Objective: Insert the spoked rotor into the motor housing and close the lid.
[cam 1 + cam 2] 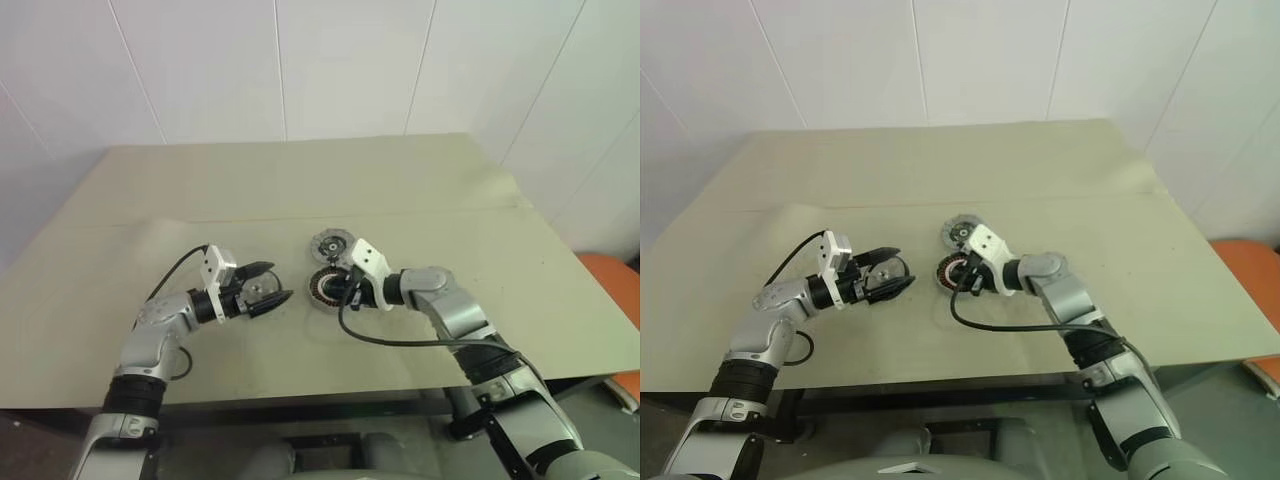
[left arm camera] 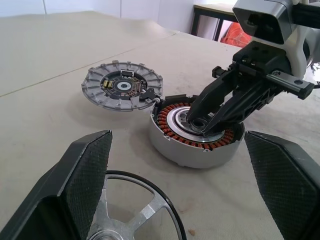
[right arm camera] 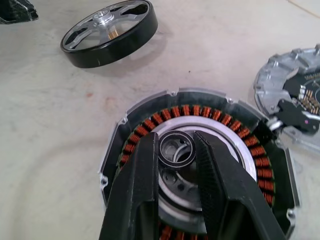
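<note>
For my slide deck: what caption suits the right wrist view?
Right claw gripping the centre ring of the motor housing; spoked rotor and lid lie nearby.

The motor housing is showing copper-red windings around a pale silvery centre; the lid is looking silvery-grey with a dark hub; the desk is appearing beige.

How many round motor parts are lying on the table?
3. The copper-wound disc in its silvery cup sits under the right gripper. The flat silvery disc with a circuit board lies just behind it. The black-rimmed spoked ring lies between the left gripper's fingers.
</note>
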Robot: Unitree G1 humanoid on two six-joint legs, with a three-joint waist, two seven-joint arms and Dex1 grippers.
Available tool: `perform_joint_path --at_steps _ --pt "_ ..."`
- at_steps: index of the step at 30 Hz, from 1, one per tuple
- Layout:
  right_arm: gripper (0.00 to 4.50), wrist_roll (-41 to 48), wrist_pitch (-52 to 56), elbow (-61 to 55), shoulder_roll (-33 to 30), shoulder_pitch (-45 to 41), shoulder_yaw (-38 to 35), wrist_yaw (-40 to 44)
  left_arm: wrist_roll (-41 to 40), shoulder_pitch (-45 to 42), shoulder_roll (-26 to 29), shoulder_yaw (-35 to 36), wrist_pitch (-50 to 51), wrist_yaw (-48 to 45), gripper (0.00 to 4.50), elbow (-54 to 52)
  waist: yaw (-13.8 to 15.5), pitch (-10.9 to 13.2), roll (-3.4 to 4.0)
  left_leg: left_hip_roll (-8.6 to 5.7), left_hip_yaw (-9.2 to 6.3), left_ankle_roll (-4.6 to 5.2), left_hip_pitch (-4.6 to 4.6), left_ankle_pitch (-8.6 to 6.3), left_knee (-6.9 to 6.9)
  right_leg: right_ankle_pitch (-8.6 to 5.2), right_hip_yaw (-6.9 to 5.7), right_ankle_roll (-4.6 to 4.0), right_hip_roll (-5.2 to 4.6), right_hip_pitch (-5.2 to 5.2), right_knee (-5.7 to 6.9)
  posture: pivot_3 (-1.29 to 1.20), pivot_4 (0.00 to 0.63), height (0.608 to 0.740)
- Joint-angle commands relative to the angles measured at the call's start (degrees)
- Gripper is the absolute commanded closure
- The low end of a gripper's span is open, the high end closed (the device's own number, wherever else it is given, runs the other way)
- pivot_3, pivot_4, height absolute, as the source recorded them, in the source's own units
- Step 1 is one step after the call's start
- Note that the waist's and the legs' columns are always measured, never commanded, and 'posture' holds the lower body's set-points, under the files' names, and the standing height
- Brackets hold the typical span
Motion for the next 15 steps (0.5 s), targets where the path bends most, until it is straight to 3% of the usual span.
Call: perform_joint_path --at_steps 1,15 --pt "3.82 2.6 2.0 -2.6 -1.3 -2.4 -2.5 2.2 -1.8 -0.3 0.3 1.0 0.5 -1.3 0.0 -1.4 0.0 0.0 0.0 0.0 0.0 0.0 0.0 0.0 0.0 0.0 0.0 0.0 0.0 0.0 0.0 0.0 0.0 0.74" --pt "3.82 0.6 2.2 -1.9 -1.4 -2.6 -0.8 0.3 -2.9 1.3 1.5 0.5 0.1 -3.3 0.0 -5.6 -0.1 0.0 0.01 0.01 0.0 0.0 -0.02 0.0 -0.01 0.0 0.0 0.0 -0.01 -0.02 -0.01 0.0 0.0 0.74"
